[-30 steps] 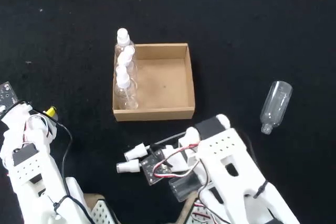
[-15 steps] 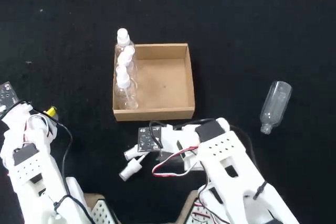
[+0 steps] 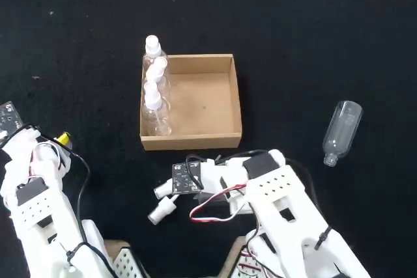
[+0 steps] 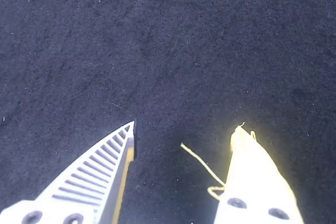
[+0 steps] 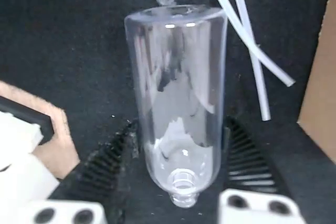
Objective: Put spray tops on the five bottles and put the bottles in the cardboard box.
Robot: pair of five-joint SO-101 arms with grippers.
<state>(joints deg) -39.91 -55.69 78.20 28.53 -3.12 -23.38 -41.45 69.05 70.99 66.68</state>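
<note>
The open cardboard box [image 3: 190,141] sits on the tabletop. Three clear bottles with white spray tops [image 3: 156,114] stand in a row inside, along its left wall. A capless bottle [image 3: 342,129] lies on its side well to the right. Another clear bottle [image 5: 176,77] lies between the right gripper's open fingers, its neck open. Two loose spray tops [image 3: 167,190] lie in front of the box.
</note>
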